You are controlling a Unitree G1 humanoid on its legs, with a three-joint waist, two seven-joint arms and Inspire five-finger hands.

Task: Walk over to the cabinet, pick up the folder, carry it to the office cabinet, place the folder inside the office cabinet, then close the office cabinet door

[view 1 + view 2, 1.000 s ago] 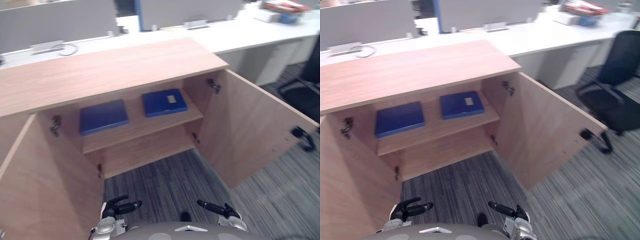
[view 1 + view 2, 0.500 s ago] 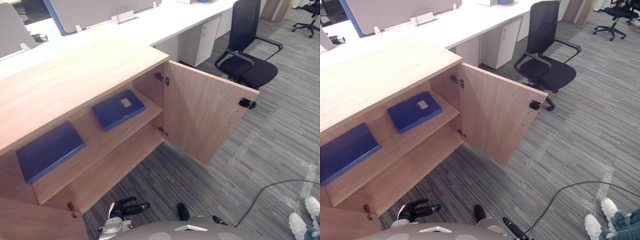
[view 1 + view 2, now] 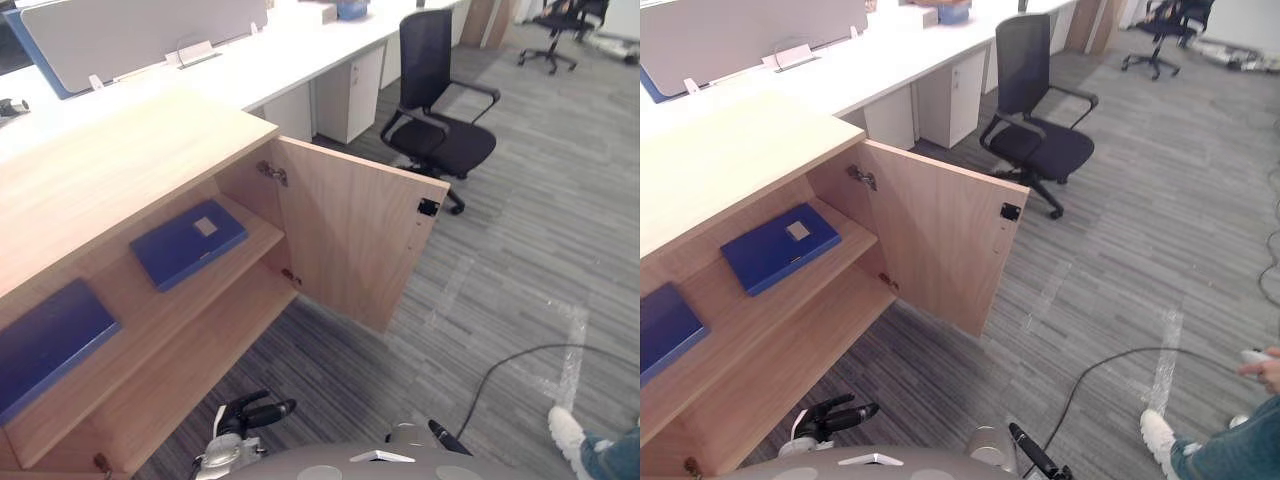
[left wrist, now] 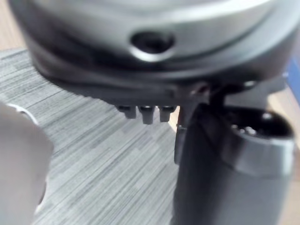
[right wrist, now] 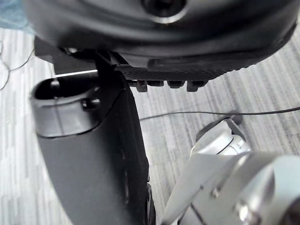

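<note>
Fingers, left: you have the left hand (image 3: 236, 420) low in the head views, in front of the cabinet's open side. Its fingers (image 3: 272, 410) lie straight and spread from the thumb, with nothing between them.
Fingers, right: your right hand (image 3: 1032, 450) shows as a dark straight finger at the bottom edge, over the carpet (image 3: 520, 250). In its wrist view the fingers reach out uncurled and grip nothing.
Cabinet: the wooden cabinet (image 3: 120, 150) stands to your left with its inside exposed.
Door: the right-hand door (image 3: 350, 240) is swung wide, its handle (image 3: 428, 207) on the outer edge.
Labelled folder: the blue labelled folder (image 3: 188, 243) lies flat on the upper shelf (image 3: 130, 310), near the hinge side.
Plain folder: a second blue one, the plain folder (image 3: 45, 345), lies flat on the same shelf, further left and apart from the first. Neither hand touches either of them.
Surroundings: a long white desk (image 3: 290, 60) with a grey partition (image 3: 140, 35) runs behind the cabinet. A black office chair (image 3: 440, 130) stands beyond the door.
Person: at your right you see a white shoe (image 3: 565, 432) and a hand (image 3: 1265, 368).
</note>
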